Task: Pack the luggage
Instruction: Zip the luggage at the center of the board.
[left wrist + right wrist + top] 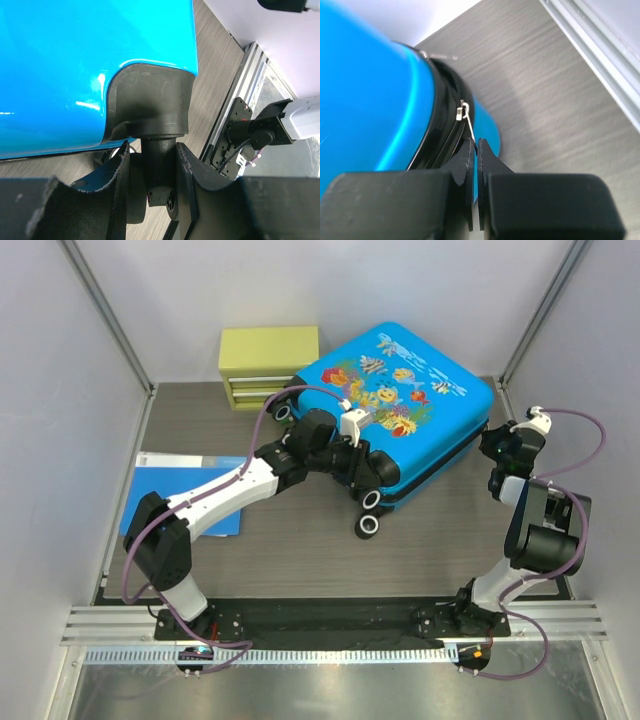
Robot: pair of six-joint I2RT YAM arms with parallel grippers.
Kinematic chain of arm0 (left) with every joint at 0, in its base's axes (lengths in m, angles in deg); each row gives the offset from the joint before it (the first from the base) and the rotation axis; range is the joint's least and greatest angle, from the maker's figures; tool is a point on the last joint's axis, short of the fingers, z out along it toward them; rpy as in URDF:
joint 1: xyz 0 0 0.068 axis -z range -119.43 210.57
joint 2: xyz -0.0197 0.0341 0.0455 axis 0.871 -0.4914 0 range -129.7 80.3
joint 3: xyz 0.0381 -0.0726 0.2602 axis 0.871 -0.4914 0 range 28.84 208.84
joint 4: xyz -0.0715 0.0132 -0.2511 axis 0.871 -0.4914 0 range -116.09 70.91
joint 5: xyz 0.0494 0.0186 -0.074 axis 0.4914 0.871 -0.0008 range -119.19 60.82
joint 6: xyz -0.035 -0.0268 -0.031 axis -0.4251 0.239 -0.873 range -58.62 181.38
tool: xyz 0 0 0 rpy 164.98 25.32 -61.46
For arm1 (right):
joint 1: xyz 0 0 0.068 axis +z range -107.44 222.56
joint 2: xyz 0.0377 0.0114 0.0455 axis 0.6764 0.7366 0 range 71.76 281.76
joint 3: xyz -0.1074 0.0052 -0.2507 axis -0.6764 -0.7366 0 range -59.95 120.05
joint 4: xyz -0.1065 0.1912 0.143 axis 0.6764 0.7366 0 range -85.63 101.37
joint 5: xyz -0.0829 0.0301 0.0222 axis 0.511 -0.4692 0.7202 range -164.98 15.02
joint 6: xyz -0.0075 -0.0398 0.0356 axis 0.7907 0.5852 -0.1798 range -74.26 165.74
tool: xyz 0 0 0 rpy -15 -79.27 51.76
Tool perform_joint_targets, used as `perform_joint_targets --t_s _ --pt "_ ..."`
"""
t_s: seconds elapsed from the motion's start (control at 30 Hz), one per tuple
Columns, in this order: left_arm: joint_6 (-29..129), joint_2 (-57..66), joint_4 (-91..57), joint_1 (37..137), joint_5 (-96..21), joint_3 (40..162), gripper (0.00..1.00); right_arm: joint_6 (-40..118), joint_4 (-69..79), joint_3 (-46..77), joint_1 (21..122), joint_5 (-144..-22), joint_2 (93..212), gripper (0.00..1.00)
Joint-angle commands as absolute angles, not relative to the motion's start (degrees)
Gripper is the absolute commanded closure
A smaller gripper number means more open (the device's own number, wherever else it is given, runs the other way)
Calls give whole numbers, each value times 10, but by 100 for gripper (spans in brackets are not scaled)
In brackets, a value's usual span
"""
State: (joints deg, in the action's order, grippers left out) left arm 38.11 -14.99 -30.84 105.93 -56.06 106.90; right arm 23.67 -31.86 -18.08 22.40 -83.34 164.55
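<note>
luggage [400, 390]: closed, lies flat on table [300, 550], approx 1 o'clock of centre, print up.
handling: stiff glossy shell, prob slick and bulky for one arm; take by caster, zip pull or trim, not the shell face.
axis: long axis approx 8–2 o'clock; wheel end pts to 8.
L gripper [152, 152]: clenched on caster [160, 185] stem.
R gripper [476, 150]: pinched tight on zip pull [468, 125], 3 o'clock edge.

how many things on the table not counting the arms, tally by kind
suitcase: 1
drawer box: 1
folder: 1
total: 3
</note>
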Motion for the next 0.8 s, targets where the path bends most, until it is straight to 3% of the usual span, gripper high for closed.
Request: perform_joint_targets --t_s 0.0,0.33,0.37,0.47,0.77 --pt "394 -115 -314 1057 -583 1085 100 262 -354 -121 201 -803 1697 98" --pt "402 -125 -323 1058 -573 1086 100 313 -362 -49 187 -885 1759 97" --pt "401 -126 -324 1057 -573 1086 100 308 -360 -50 185 -884 1756 84" --pt "399 -124 -325 1057 -572 1088 100 297 -316 -51 184 -856 1729 57" --pt "376 -103 -326 1064 -558 1066 100 247 -157 -34 184 -785 1610 43"
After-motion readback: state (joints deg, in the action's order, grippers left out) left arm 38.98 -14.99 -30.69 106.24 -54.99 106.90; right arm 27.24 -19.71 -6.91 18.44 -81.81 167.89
